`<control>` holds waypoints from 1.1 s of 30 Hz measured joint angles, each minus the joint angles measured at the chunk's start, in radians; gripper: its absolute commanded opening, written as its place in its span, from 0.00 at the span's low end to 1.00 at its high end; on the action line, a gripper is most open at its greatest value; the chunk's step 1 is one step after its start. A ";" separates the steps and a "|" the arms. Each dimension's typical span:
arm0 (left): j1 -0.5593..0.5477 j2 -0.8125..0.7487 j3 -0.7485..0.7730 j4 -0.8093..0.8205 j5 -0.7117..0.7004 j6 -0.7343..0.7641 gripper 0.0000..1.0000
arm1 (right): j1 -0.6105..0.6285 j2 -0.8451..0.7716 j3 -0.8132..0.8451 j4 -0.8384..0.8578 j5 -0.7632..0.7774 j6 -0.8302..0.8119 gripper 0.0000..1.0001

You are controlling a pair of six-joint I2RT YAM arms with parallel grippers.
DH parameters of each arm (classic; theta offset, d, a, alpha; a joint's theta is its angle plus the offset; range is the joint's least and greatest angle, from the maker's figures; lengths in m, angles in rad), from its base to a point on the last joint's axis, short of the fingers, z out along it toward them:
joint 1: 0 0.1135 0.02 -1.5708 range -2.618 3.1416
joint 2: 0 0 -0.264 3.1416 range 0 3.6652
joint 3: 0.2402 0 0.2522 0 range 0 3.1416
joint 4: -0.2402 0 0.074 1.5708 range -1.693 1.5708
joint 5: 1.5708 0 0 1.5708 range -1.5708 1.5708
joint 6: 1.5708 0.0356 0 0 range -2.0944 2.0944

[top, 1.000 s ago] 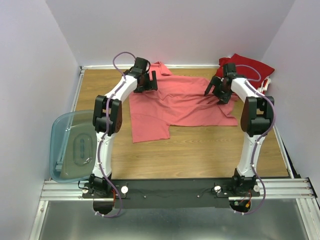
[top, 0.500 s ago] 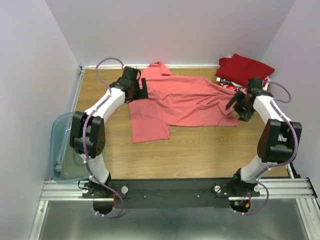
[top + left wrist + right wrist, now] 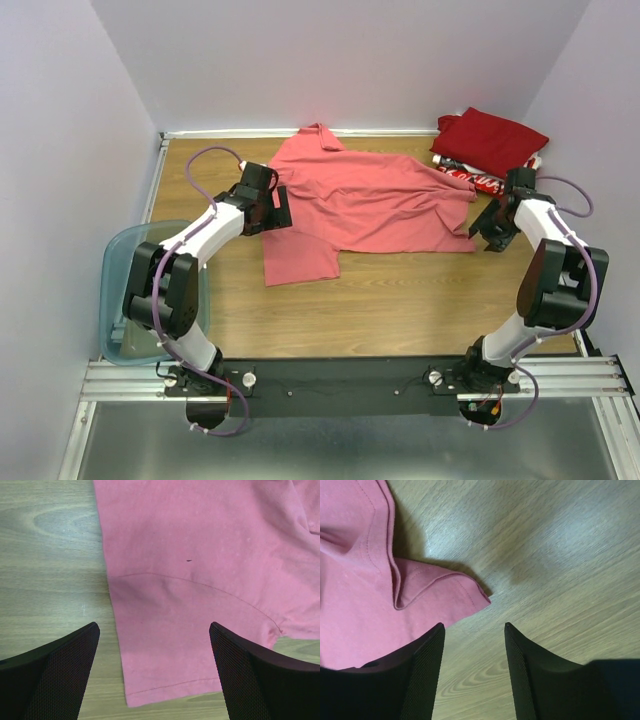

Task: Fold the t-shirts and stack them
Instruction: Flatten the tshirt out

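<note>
The salmon-pink t-shirt point(image 3: 365, 205) lies spread on the wooden table point(image 3: 400, 300), collar towards the left. A dark red t-shirt point(image 3: 495, 138) lies at the back right on top of a red shirt with white print point(image 3: 472, 177). My left gripper point(image 3: 280, 207) is open and empty over the pink shirt's left sleeve point(image 3: 190, 630), whose hem shows between the jaws. My right gripper point(image 3: 487, 225) is open and empty over bare wood just right of the pink shirt's folded-over right corner point(image 3: 445, 595).
A translucent blue-grey plastic bin point(image 3: 135, 290) sits at the table's left front edge beside the left arm. White walls close in the back and both sides. Bare wood lies in front of the pink shirt.
Both grippers have moved from the back of the shirt towards the front and outwards. The left one slid down to the left sleeve; the right one moved off the cloth to its right corner.
</note>
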 measured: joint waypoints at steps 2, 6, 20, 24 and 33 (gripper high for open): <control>-0.002 -0.004 -0.006 0.003 -0.001 -0.002 0.98 | 0.000 0.004 -0.002 0.007 0.003 0.000 0.54; -0.004 -0.009 -0.023 0.003 -0.009 -0.005 0.98 | 0.000 0.015 -0.019 0.019 0.006 -0.002 0.52; -0.004 -0.009 -0.041 0.003 -0.010 -0.024 0.98 | 0.000 0.098 -0.041 0.072 0.005 -0.002 0.47; -0.004 -0.010 -0.043 0.003 -0.010 -0.024 0.98 | 0.000 0.111 -0.041 0.086 0.006 -0.002 0.41; -0.013 -0.057 -0.084 -0.034 -0.043 -0.021 0.98 | 0.000 0.117 -0.042 0.106 0.007 -0.003 0.14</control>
